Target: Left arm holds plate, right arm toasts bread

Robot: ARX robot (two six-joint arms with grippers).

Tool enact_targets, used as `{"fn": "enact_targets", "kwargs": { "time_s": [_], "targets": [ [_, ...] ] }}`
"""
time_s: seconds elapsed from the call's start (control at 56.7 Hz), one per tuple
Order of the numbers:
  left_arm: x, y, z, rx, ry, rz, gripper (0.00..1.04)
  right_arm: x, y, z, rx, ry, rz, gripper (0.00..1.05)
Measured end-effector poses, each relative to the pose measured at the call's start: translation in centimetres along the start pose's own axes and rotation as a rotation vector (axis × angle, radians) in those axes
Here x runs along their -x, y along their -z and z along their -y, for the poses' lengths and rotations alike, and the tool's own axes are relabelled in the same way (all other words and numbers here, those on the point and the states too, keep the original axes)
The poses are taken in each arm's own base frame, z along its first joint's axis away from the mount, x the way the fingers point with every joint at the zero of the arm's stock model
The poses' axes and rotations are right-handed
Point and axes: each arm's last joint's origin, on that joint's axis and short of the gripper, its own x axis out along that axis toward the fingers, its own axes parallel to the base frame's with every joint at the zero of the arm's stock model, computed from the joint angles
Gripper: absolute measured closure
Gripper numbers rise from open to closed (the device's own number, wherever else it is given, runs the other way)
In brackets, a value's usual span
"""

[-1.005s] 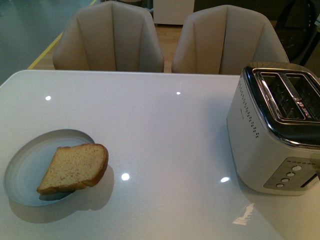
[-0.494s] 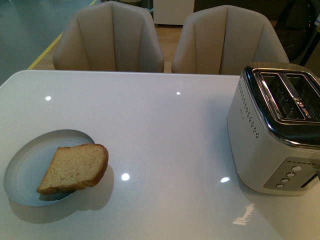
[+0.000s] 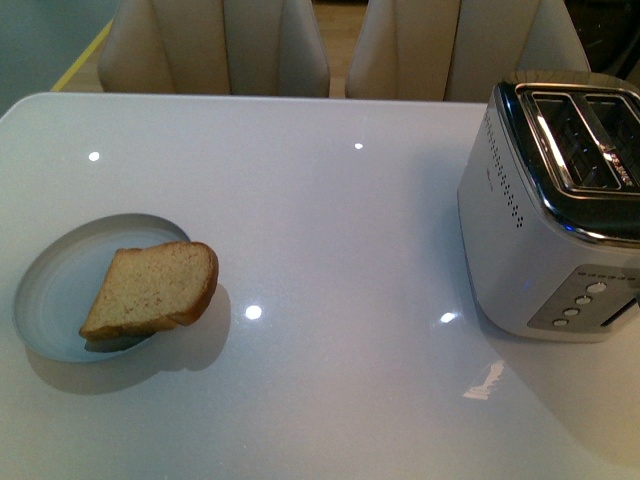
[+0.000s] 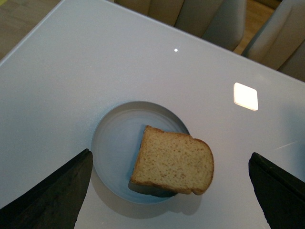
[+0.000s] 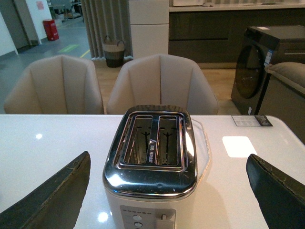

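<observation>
The left hand point(image 4: 170, 155) faces the plate point(image 3: 50, 295) and the right hand point(image 5: 167, 155) the toaster point(image 3: 540, 230), each with its jaws wide apart. The bread point(image 3: 150, 290) lies on the plate, its rounded crust overhanging the rim on the toaster's side. Plate and toaster stand well apart on the glossy white table point(image 3: 330, 220). Two beige chairs point(image 3: 215, 45) stand behind it, with a basket point(image 5: 114, 51) beyond.

Overhead light was dim and cool. Small lamp glints dotted the glossy table point(image 3: 330, 220), one just beside the bread point(image 3: 150, 292), which cast a soft shadow toward it. The toaster point(image 5: 151, 177) chrome glared. Focus was fair, slightly grainy.
</observation>
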Motion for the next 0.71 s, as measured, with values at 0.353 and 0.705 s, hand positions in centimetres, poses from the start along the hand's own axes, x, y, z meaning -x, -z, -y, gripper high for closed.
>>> {"fn": "enact_targets", "kwargs": {
  "time_s": [0.353,0.705],
  "targets": [
    [-9.3,3.3,-5.1,0.068,-0.159,-0.175,0.07,0.0,0.0,0.0,0.0,0.0,0.0,0.09],
    [-14.2,7.7,-5.8,0.116,-0.233,-0.311,0.07,0.0,0.0,0.0,0.0,0.0,0.0,0.09]
  ]
}}
